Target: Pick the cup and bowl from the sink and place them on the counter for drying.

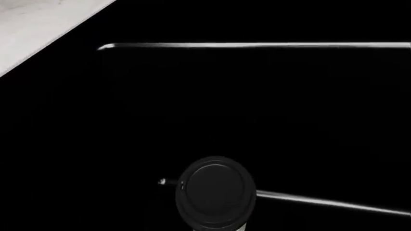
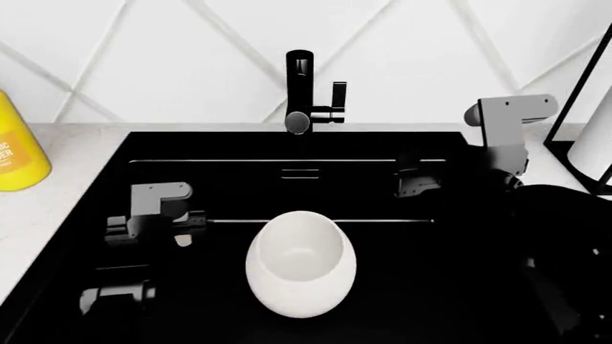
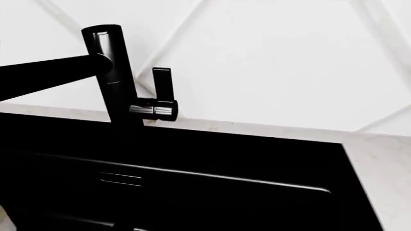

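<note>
Resting in the sink (image 2: 229, 154), the bowl (image 2: 300, 262) sits near the middle of the black basin, mouth up, touching neither arm. The cup (image 1: 215, 191) shows best in the left wrist view, seen from above: a dark round lid on the basin floor, with a sliver of cream body below it. The left gripper (image 2: 153, 218) hangs inside the basin left of the bowl; the right gripper (image 2: 421, 183) hangs at the basin's far right. I cannot tell whether either gripper's fingers are apart or together. A faucet (image 2: 304, 93) stands behind. On the counter (image 2: 67, 154) at left, a yellow bottle (image 2: 17, 147) bears partial, unreadable lettering.
</note>
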You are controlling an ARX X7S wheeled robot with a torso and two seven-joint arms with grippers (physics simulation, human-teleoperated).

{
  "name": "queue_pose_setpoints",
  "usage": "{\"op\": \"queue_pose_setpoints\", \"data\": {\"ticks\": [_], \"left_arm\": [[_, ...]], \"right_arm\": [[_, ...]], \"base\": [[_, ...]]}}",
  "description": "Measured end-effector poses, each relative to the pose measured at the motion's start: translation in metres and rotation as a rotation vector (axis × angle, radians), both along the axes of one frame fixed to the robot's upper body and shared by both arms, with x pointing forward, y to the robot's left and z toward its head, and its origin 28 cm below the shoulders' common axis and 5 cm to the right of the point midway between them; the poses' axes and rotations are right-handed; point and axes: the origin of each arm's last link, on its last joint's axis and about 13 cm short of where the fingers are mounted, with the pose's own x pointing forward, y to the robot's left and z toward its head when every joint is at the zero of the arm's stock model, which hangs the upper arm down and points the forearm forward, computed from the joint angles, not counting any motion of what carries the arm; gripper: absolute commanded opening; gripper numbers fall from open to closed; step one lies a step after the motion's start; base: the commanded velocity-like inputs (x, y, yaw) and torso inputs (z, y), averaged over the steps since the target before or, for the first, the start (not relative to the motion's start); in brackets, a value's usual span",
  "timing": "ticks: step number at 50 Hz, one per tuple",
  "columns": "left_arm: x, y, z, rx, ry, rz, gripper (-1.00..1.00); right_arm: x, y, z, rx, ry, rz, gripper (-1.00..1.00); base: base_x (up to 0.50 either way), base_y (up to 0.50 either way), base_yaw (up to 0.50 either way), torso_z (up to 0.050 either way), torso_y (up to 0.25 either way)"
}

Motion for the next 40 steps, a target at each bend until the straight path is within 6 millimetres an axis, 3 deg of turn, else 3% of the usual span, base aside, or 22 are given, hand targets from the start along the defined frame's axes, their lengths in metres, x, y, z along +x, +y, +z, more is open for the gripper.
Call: {"op": "queue_pose_setpoints", "data": {"ticks": [11, 40], "left_arm": [[-0.0024, 0.0068, -0.0022, -0.03, -0.013, -0.029, 1.0], [0.0007, 0.0019, -0.0001, -0.041, -0.057, -0.063, 1.0]], "right_arm": [[-0.0002, 0.0007, -0.0008, 0.001, 0.003, 0.0, 1.0], [0.0003, 0.0026, -0.0044, 0.006, 0.008, 0.007, 1.0]], "base": [[0.0, 0.0, 0.0, 0.0, 0.0], [0.0, 0.0, 0.0, 0.001, -0.015]]}}
